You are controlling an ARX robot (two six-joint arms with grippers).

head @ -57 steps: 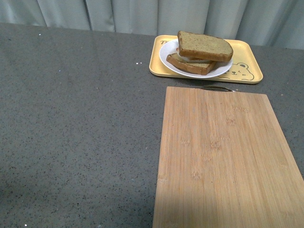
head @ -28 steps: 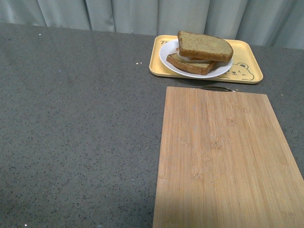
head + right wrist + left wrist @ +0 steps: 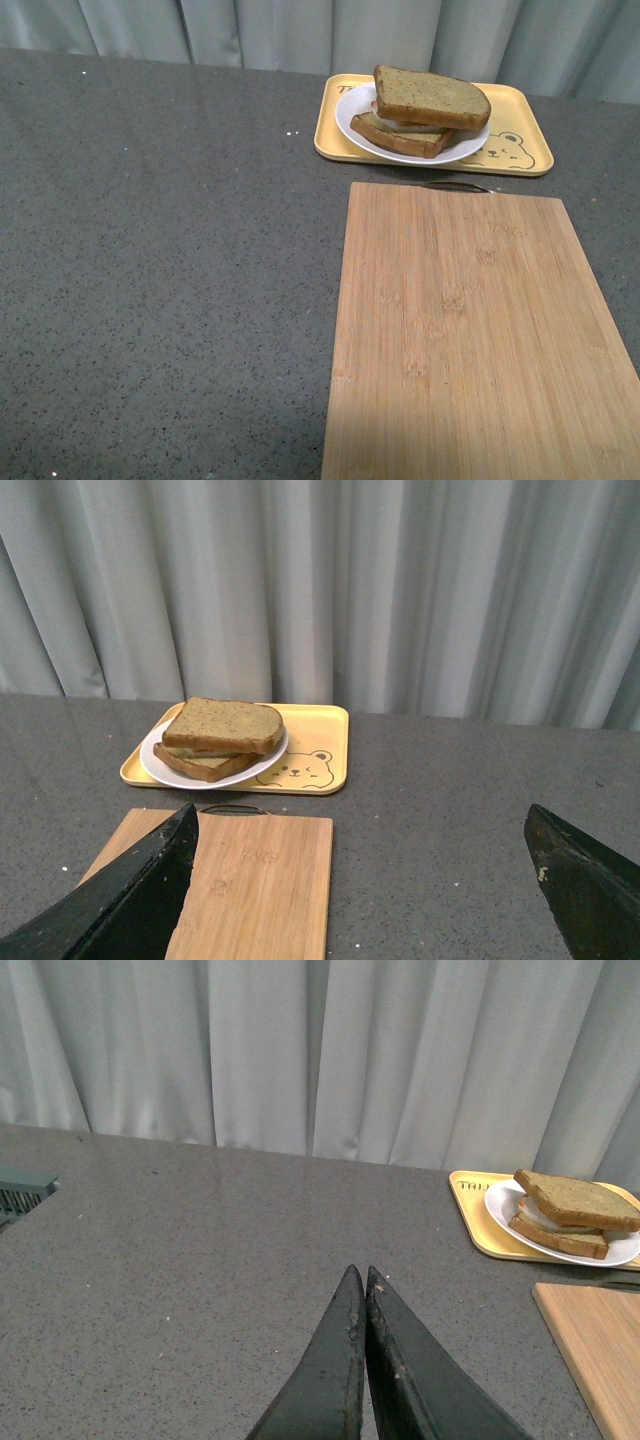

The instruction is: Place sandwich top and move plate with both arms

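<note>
Left gripper [image 3: 364, 1278] was pressed together over bare countertop [image 3: 160, 250]; right gripper [image 3: 360, 845] spread wide above the cutting board [image 3: 250, 880]. Sandwich top [image 3: 431, 96] sat on the lower slice [image 3: 400, 138] on the plate [image 3: 352, 125], inside the yellow tray [image 3: 525, 125] just beyond the board's far edge.

Even, soft indoor light; all views sharp. Faint shadow falls across the lower board [image 3: 470, 440]; no glare, slight edge distortion.
</note>
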